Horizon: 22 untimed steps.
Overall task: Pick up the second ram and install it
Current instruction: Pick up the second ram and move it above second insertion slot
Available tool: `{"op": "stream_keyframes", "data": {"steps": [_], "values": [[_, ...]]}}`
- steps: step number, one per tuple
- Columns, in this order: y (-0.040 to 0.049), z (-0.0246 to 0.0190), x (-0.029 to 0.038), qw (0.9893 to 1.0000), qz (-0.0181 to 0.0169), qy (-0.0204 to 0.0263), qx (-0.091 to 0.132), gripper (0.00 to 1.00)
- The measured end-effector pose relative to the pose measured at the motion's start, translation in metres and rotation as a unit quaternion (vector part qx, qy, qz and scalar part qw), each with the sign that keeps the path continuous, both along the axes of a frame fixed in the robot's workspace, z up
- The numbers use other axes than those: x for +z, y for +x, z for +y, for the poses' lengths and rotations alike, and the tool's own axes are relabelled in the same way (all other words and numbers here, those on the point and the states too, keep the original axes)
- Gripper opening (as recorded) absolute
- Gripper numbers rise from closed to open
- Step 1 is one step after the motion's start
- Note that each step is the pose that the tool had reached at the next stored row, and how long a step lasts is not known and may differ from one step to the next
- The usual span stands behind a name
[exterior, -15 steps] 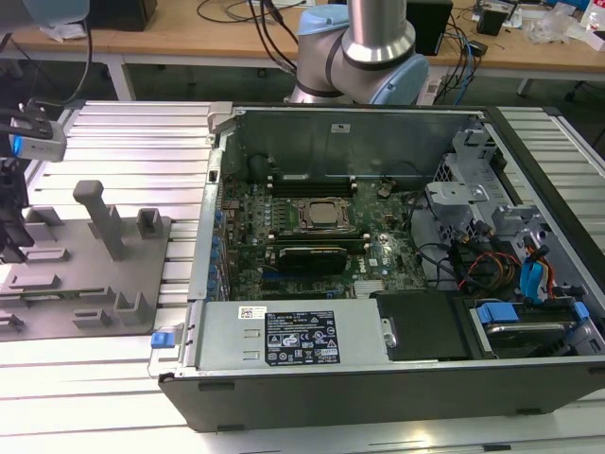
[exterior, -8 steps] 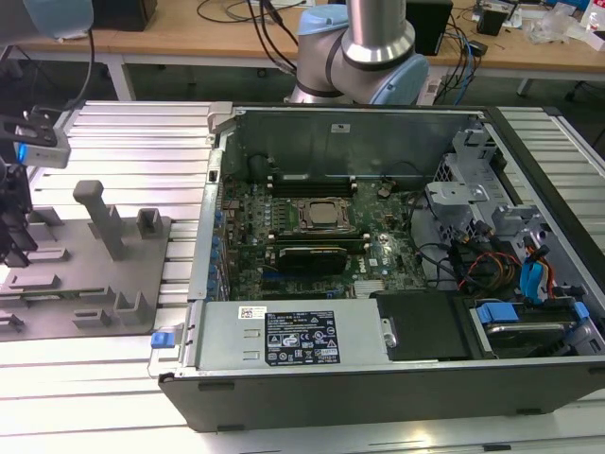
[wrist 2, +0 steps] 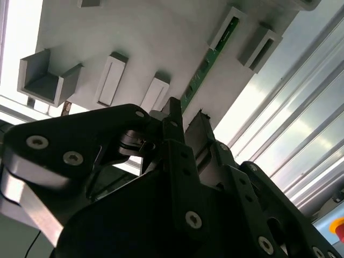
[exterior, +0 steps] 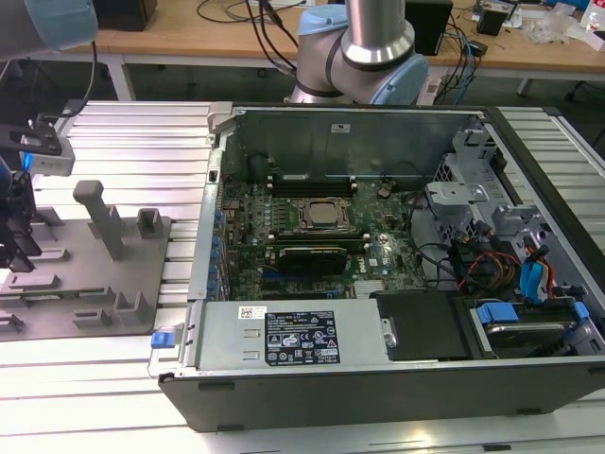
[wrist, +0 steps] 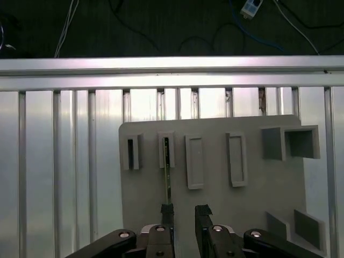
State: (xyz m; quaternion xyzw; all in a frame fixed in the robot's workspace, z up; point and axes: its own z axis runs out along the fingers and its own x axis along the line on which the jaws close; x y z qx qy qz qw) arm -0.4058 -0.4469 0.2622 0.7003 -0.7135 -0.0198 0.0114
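Grey jig plate (wrist: 252,204): 2nd ram (wrist: 167,174) end hidden behind spread hand (wrist: 185,210)

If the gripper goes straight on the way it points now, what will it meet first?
Probably the second ram, on edge in the grey holder plate, just ahead of the gripper; depth is unclear.

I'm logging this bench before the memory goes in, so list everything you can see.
table: one, silver, slotted
computer case: one, black, open, on the table
motherboard: one, green, inside the case
processor socket: one, silver-framed, mid-motherboard
power supply: one, silver, inside case, beside motherboard
fixture plate: one, grey, on table, exterior view's left of case
ram stick: one, green, on edge in a plate holder
robot arm: one, grey-blue, behind case
claw: one, black, open, over plate at ram stick's end
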Motion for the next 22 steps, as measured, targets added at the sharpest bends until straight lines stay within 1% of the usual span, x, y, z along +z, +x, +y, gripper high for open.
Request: {"op": "stream_keyframes", "data": {"steps": [5, 6, 9, 10, 12, 14, 17, 20, 22], "values": [[-0.0001, -0.0004, -0.01, 1.0, 0.0, 0.0, 0.0, 0.3], [0.0, -0.0019, -0.0125, 1.0, 0.0, 0.0, 0.0, 0.3], [0.0006, -0.0096, -0.0251, 1.0, 0.0, -0.0002, 0.002, 0.3], [0.0016, -0.0109, -0.0286, 1.0, 0.0, -0.0006, 0.003, 0.3], [0.0064, -0.0121, -0.0361, 1.0, 0.0, -0.0019, 0.005, 0.3], [0.0093, -0.0121, -0.042, 1.0, 0.0, -0.0027, 0.007, 0.3], [0.0097, -0.0122, -0.0524, 0.9999, 0.0, -0.0028, 0.011, 0.3], [0.0097, -0.0109, -0.0572, 0.9998, 0.0, -0.0028, 0.018, 0.3], [0.0098, -0.0109, -0.0585, 0.9998, 0.0, -0.0028, 0.02, 0.3]]}}
